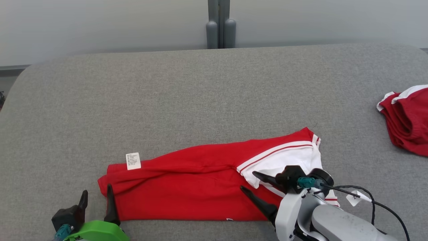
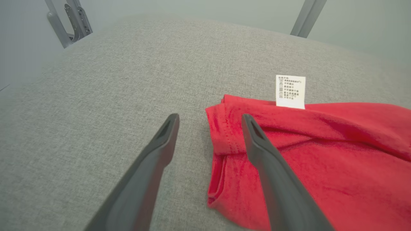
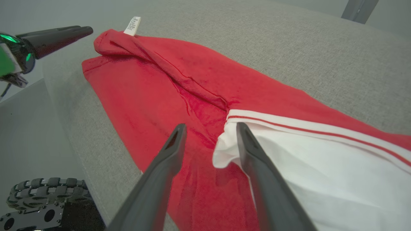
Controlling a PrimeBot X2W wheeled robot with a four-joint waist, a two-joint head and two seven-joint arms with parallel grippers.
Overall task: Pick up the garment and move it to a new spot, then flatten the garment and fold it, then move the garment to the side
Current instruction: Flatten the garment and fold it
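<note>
both grippers sat over the near edge of the grey padded table (image 1: 200, 93): the left gripper (image 1: 97, 190) had its fingers spread wide, one over bare grey and one over the left hem of the red garment (image 1: 187, 180), gripping nothing. the right gripper (image 1: 247, 180) held its fingers partly apart astride the loose edge of the white sleeve (image 1: 284, 157). the garment lay lengthwise near the front edge, care label (image 1: 133, 161) turned up, well apart from another red piece (image 1: 409, 120) at far right.
</note>
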